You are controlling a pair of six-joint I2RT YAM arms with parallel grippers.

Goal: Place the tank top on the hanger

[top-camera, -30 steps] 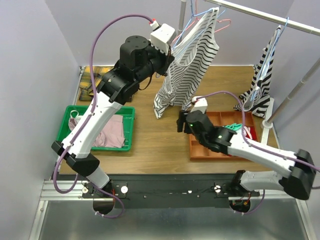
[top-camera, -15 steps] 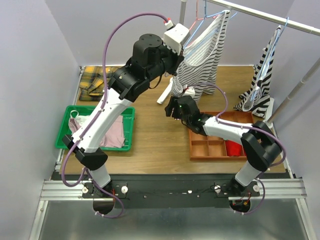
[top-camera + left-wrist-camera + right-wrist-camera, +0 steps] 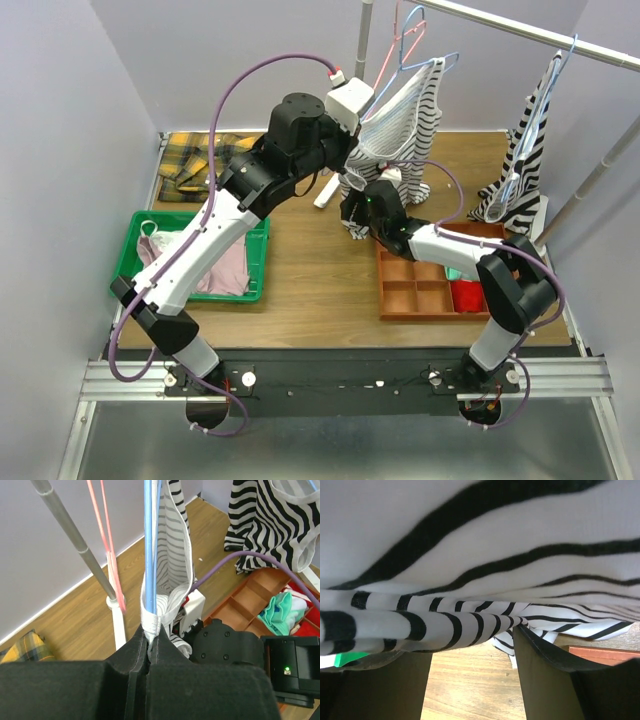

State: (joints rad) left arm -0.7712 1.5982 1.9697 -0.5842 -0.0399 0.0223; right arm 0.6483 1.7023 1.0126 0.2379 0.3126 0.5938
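Tank top (image 3: 405, 115) hung bunched from hanger (image 3: 151, 540) above surface (image 3: 300, 270), beside rack pole (image 3: 75, 535). Left hand (image 3: 148, 645) pressed shut, pinching strap hem where blue wire met it; wire's lower end hidden in cloth. Right hand (image 3: 470, 680) spread beneath lower folds, fingertips covered by cloth, contact unclear

Striped tank top (image 3: 405, 110) hangs from blue hanger (image 3: 150, 540).

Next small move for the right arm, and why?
Probably open the right gripper wider by the bunched tank top: its jaws stand only part open with cloth lying across them, while the left gripper pinches strap and hanger together.
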